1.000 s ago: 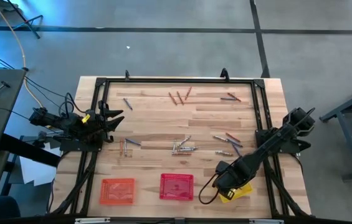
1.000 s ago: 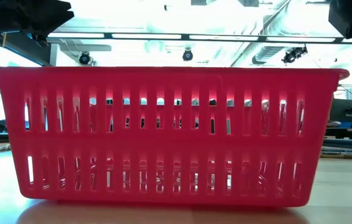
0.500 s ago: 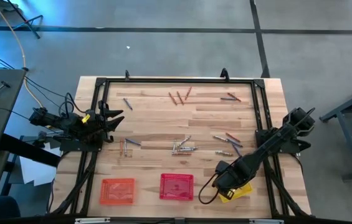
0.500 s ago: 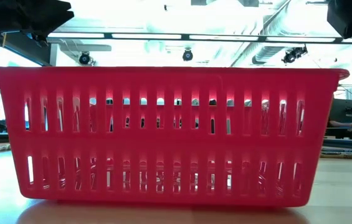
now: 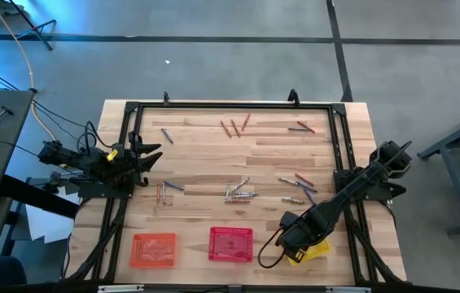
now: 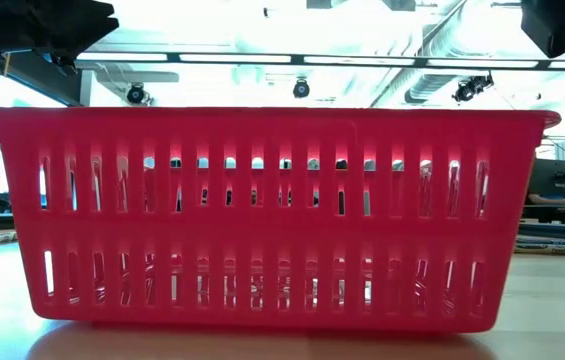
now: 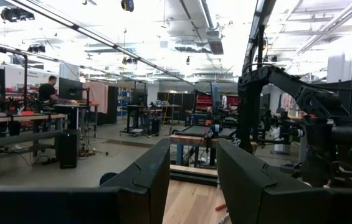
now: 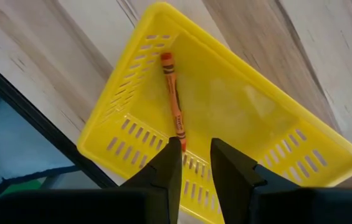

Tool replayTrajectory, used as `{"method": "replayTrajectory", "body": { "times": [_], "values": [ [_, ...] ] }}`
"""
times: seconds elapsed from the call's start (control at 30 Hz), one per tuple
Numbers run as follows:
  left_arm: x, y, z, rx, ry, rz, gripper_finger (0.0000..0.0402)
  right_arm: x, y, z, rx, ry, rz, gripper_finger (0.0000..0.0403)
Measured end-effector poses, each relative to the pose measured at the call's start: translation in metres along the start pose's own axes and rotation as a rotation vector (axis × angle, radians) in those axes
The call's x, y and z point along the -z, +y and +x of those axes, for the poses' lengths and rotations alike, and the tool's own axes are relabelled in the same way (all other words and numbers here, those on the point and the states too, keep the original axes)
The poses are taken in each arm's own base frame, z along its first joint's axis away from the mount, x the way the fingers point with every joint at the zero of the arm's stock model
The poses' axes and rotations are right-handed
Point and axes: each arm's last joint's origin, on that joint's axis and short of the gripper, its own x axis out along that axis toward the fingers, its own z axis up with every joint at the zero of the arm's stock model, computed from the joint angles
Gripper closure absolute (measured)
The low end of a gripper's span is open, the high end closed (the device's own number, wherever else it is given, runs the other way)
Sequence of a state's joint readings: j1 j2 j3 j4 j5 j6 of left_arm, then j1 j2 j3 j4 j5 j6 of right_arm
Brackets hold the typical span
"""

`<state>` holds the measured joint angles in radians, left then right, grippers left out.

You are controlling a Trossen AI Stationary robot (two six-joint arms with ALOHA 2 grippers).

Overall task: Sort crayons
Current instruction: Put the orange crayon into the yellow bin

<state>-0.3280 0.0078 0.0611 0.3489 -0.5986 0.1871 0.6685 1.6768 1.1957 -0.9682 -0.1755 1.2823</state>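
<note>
Hardly anything has shifted since the earlier frames: only the right gripper (image 8: 191, 163) has parted its jaws, which are now seen slightly open and empty above the yellow basket (image 8: 275, 149). An orange crayon (image 8: 174, 99) lies loose on the basket floor beside one wall, apparently just released. The left gripper (image 7: 191, 180) is parked beyond the orange basket (image 5: 154, 249), its jaws apart and holding nothing. The remaining crayons (image 5: 241, 193) lie scattered beyond the red basket (image 5: 230, 243) on the counter (image 5: 205, 155). If the right arm were lifted carelessly, the light basket could be snagged and tipped. The counter is pale wood planking; a workshop with benches is seen behind.
</note>
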Motion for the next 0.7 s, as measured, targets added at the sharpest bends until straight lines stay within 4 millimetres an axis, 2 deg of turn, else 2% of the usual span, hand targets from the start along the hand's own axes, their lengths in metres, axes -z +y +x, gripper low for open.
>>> {"method": "replayTrajectory", "body": {
  "times": [0.2,0.33,0.5,0.7],
  "values": [
    [0.000,0.000,0.000,0.000,0.000,-0.002,0.0284,-0.003,-0.004,-0.009,0.056,0.003,-0.027,0.0325],
    [0.000,0.000,0.000,0.000,0.000,-0.002,0.0284,-0.017,-0.020,-0.026,0.246,-0.086,-0.039,0.0325],
    [0.000,0.000,0.000,0.000,-0.001,-0.002,0.0284,-0.050,-0.055,-0.037,0.520,-0.223,-0.006,0.0325],
    [0.000,0.000,0.000,0.000,0.000,-0.001,0.0284,-0.104,-0.112,-0.035,0.618,-0.116,-0.012,0.0325]
  ]
}}
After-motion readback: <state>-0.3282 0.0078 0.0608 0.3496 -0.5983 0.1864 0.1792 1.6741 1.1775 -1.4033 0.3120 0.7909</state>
